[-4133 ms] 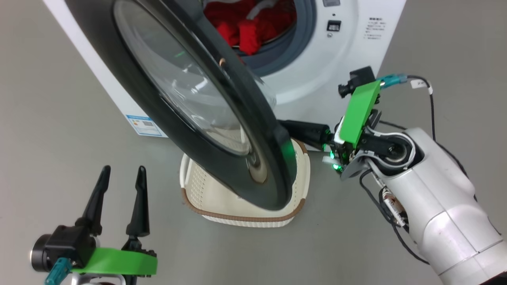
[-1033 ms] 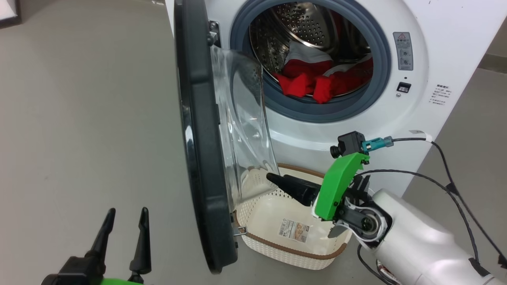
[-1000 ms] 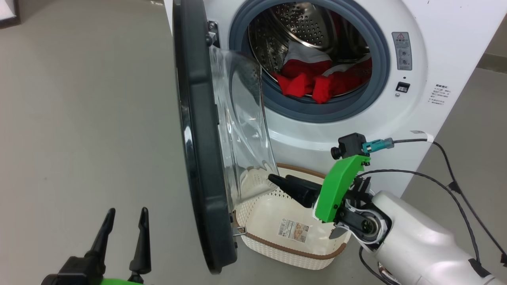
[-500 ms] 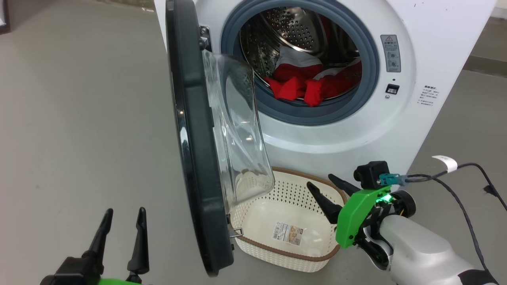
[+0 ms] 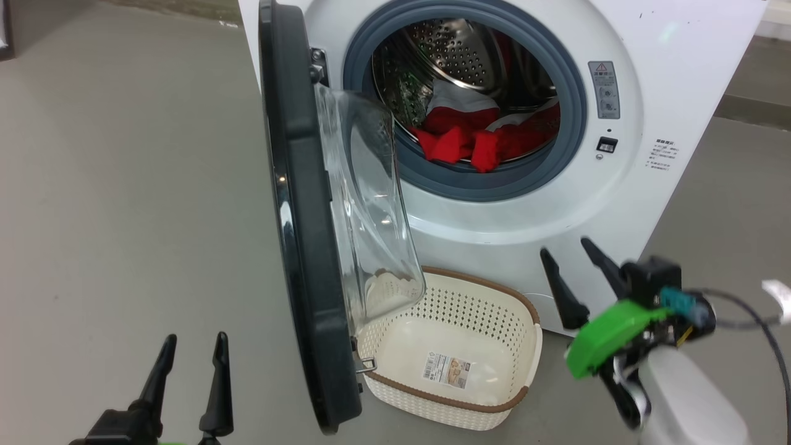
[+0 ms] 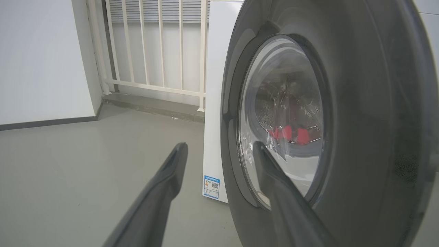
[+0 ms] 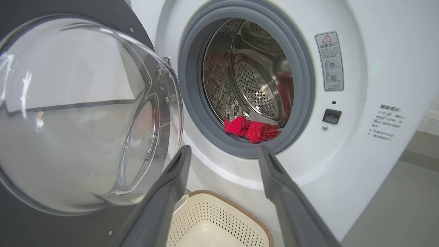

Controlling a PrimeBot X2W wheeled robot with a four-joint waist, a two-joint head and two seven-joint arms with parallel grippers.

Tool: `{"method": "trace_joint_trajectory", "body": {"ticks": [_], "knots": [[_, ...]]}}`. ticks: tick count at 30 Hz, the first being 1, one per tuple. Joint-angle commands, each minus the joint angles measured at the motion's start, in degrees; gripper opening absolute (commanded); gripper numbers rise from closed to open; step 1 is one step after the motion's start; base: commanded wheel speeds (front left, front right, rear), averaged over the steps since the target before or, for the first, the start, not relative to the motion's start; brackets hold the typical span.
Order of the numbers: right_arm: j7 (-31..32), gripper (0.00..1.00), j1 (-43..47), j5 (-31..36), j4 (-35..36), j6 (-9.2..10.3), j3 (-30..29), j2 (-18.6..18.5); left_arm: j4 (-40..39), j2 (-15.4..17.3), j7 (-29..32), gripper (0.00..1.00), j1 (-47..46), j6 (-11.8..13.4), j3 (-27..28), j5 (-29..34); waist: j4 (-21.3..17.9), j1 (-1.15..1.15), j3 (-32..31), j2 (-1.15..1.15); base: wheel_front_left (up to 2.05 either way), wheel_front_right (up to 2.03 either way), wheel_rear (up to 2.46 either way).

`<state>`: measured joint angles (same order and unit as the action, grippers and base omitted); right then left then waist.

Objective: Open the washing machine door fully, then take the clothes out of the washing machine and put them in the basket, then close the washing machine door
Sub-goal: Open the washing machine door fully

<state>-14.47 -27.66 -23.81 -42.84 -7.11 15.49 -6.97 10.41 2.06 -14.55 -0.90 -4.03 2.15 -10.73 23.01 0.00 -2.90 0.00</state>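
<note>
The washing machine (image 5: 618, 198) (image 7: 370, 178) stands with its door (image 5: 303, 247) (image 6: 360, 137) (image 7: 79, 113) swung out to the left, edge-on in the head view. Red and white clothes (image 5: 476, 133) (image 7: 252, 128) lie at the front of the steel drum. The basket (image 5: 525, 352) (image 7: 219, 223) sits empty on the floor below the opening, partly under the door. My right gripper (image 5: 563, 248) (image 7: 223, 151) is open, to the right of the basket, pointing up at the machine's front. My left gripper (image 5: 194, 339) (image 6: 219, 147) is open at the lower left, outside the door.
Grey floor (image 5: 123, 185) spreads wide to the left of the door. A white railing (image 6: 151, 51) and a white wall (image 6: 41, 61) stand behind the machine in the left wrist view. A black cable (image 5: 772, 346) trails from my right wrist.
My right gripper has drawn back from over the basket to the right and turned its fingers up toward the machine. The head camera has shifted slightly. The left gripper stays put.
</note>
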Motion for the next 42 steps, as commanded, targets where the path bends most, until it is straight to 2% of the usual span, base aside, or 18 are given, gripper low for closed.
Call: {"method": "trace_joint_trajectory", "body": {"ticks": [1,4,7,14,42], "knots": [[-0.51,1.0,2.78,3.47,3.9,-0.37,-2.19,1.66,-1.6,0.82,-0.45,1.0,-0.87,0.32,1.72,0.26,0.05,0.0,-0.23,0.0,0.0,0.0,0.0],[-0.51,1.0,7.68,9.15,10.05,-0.37,-7.23,3.31,-1.72,0.82,-0.45,1.0,-0.68,0.26,1.62,0.52,0.17,0.0,-0.47,0.0,0.0,0.0,0.0],[-0.52,1.0,11.56,11.83,14.16,-0.37,-9.31,3.92,-1.81,0.82,-0.45,1.0,-0.5,0.19,1.5,0.8,0.32,0.0,-0.83,0.0,0.0,0.0,0.0],[-0.52,1.0,17.57,11.14,19.98,-0.37,-8.84,4.07,-1.83,0.82,-0.45,1.0,0.02,0.0,1.65,1.3,0.24,0.0,-1.48,0.0,0.0,0.0,0.0],[-0.52,1.0,19.01,9.65,21.21,-0.37,-7.58,4.09,-0.84,0.82,-0.45,1.0,0.07,-0.03,1.82,-0.03,-0.73,0.0,-1.51,0.0,0.0,0.0,0.0]]}}
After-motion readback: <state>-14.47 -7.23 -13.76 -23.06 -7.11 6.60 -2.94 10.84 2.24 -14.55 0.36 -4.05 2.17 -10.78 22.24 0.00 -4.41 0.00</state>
